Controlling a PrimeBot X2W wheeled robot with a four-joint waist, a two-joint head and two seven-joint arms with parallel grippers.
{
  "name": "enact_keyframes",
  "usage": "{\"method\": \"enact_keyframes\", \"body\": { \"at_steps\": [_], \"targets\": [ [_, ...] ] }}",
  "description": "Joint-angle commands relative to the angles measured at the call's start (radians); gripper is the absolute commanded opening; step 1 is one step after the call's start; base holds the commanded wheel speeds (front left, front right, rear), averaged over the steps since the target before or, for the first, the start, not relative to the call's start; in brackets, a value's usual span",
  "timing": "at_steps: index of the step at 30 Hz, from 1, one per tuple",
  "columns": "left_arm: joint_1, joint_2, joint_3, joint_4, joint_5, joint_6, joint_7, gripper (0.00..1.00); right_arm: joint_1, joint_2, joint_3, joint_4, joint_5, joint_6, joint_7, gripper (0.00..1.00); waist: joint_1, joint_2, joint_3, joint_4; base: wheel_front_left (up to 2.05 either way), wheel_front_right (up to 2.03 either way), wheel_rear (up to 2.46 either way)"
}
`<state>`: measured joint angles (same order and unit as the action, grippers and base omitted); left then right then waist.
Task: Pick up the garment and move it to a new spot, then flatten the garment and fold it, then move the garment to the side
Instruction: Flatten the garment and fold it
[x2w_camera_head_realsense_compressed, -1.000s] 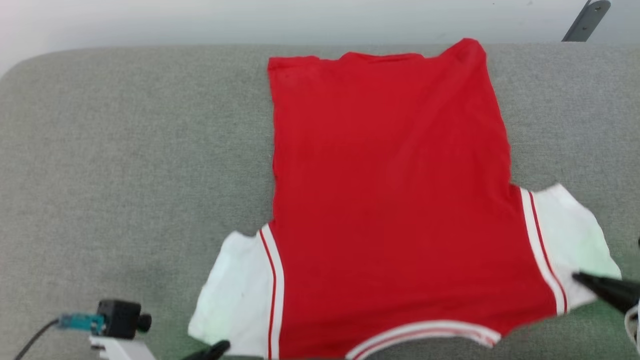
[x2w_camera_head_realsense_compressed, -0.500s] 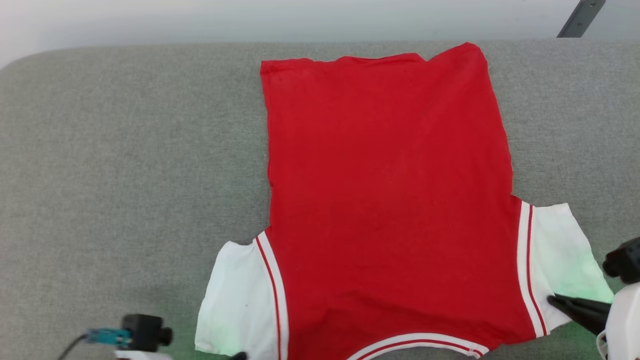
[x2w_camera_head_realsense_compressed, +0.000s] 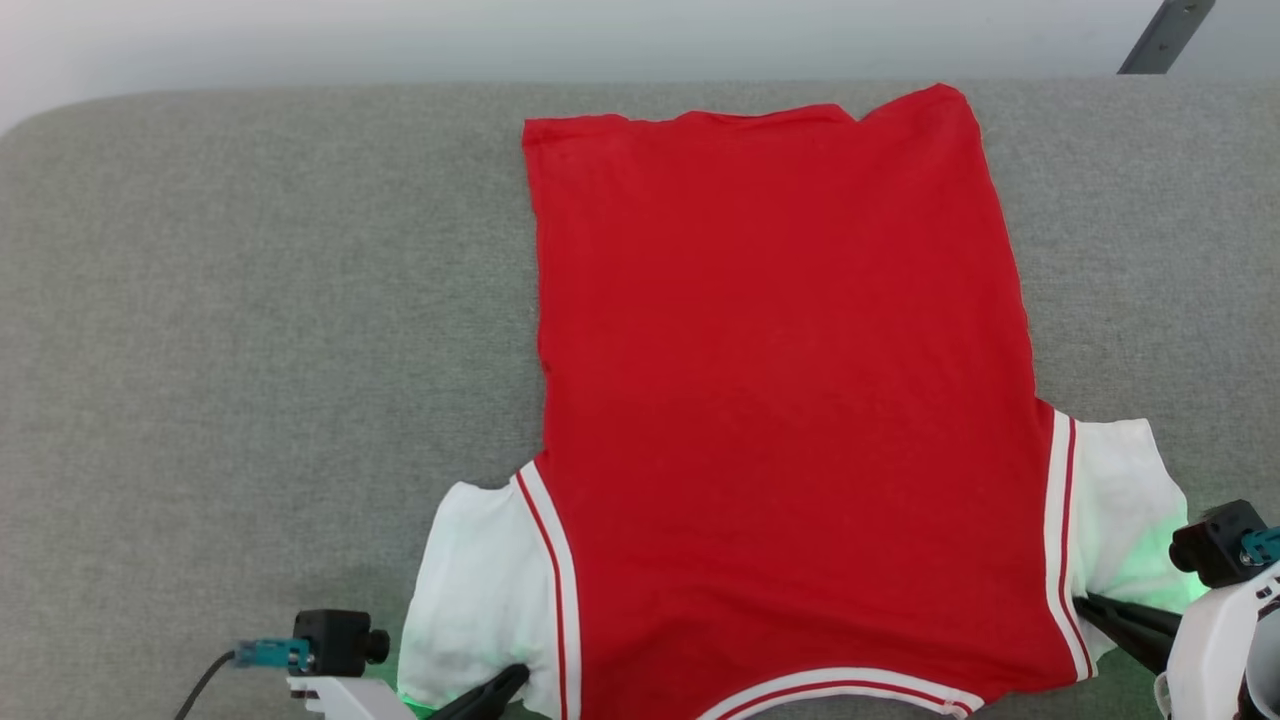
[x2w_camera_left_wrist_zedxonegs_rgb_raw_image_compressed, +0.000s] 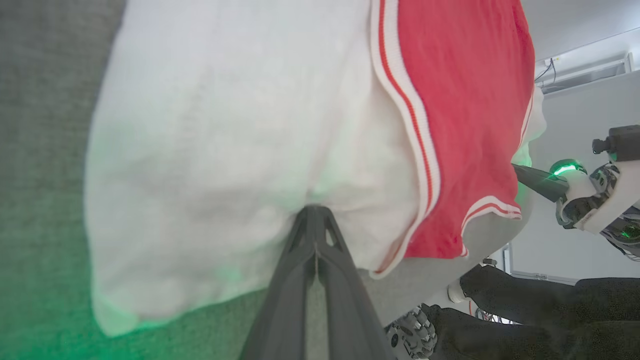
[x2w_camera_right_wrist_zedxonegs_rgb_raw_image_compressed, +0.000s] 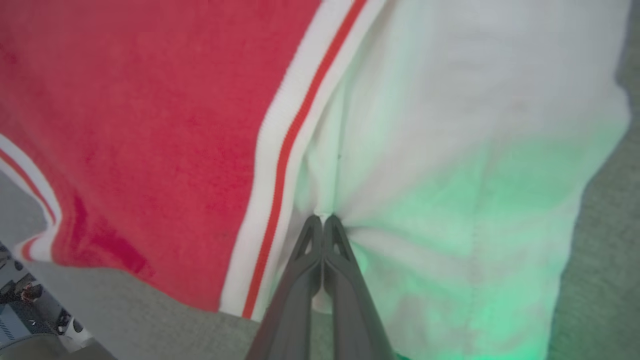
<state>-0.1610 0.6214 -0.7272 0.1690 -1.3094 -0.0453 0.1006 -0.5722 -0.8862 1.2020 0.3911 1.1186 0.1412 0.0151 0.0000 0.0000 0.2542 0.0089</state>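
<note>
Two soft white sleeves (x2w_camera_head_realsense_compressed: 480, 590) of the flat red garment (x2w_camera_head_realsense_compressed: 780, 400) on grey felt (x2w_camera_head_realsense_compressed: 250, 300), pinched by left gripper (x2w_camera_left_wrist_zedxonegs_rgb_raw_image_compressed: 314, 211) and right gripper (x2w_camera_right_wrist_zedxonegs_rgb_raw_image_compressed: 323, 218).

Open grey fabric-covered table (x2w_camera_head_realsense_compressed: 250, 300) lies wide on the left, narrower on the right; the flat red-and-white garment (x2w_camera_head_realsense_compressed: 780, 400) covers the middle.

A grey fabric surface (x2w_camera_head_realsense_compressed: 250, 300) with one rounded corner meets a pale wall (x2w_camera_head_realsense_compressed: 500, 40); a grey bar (x2w_camera_head_realsense_compressed: 1165, 35) slants beyond.
</note>
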Motion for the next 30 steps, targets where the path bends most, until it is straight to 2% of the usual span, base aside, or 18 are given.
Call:
{"method": "enact_keyframes", "body": {
  "at_steps": [1,4,8,12,14,16,17,20,26,30],
  "targets": [
    [-0.009,-0.015,-0.006,0.029,0.006,0.004,0.000,0.00,0.008,0.045,-0.008,0.035,-0.015,-0.020,-0.012,1.00,0.0000,0.0000,0.004,-0.005,0.00,0.00,0.00],
    [-0.013,-0.022,-0.008,0.041,0.012,0.005,-0.007,0.00,-0.015,-0.001,-0.054,0.008,-0.019,-0.022,-0.039,1.00,0.0000,0.0000,0.007,-0.009,0.00,0.00,0.00],
    [-0.008,-0.027,-0.010,0.019,0.023,0.018,-0.018,0.00,-0.024,-0.122,-0.141,-0.118,0.013,-0.011,-0.044,1.00,0.0000,0.0000,0.015,-0.006,0.00,0.00,0.00],
    [-0.009,-0.028,-0.011,-0.023,0.035,0.030,-0.026,0.00,-0.066,-0.236,-0.260,-0.231,0.045,-0.011,-0.014,1.00,0.0000,0.0000,0.032,0.007,0.00,0.00,0.00],
    [-0.023,-0.029,-0.015,-0.043,0.045,0.038,-0.024,0.00,-0.107,-0.264,-0.313,-0.245,0.032,-0.011,0.023,1.00,0.0000,0.0000,0.049,0.020,0.00,0.00,0.00],
    [-0.029,-0.031,-0.016,-0.051,0.049,0.039,-0.022,0.00,-0.129,-0.260,-0.335,-0.247,0.029,-0.011,0.045,1.00,0.0000,0.0000,0.058,0.027,0.00,0.00,0.00],
    [-0.049,-0.036,-0.025,-0.069,0.066,0.042,-0.015,0.00,-0.187,-0.243,-0.386,-0.224,0.033,-0.011,0.097,1.00,0.0000,0.0000,0.083,0.050,0.00,0.00,0.00],
    [-0.085,-0.047,-0.039,-0.086,0.090,0.040,-0.001,0.00,-0.288,-0.191,-0.434,-0.162,0.005,-0.011,0.193,1.00,0.0000,0.0000,0.128,0.093,0.00,0.00,0.00],
    [-0.172,-0.096,-0.079,-0.084,0.140,0.026,0.034,0.00,-0.510,-0.073,-0.465,0.041,-0.045,-0.011,0.461,1.00,0.0000,0.0000,0.226,0.201,0.00,0.00,0.00],
    [-0.211,-0.131,-0.102,-0.068,0.159,0.010,0.045,0.00,-0.638,-0.018,-0.471,0.195,-0.073,-0.011,0.621,1.00,0.0000,0.0000,0.279,0.265,0.00,0.00,0.00]
  ]
}}
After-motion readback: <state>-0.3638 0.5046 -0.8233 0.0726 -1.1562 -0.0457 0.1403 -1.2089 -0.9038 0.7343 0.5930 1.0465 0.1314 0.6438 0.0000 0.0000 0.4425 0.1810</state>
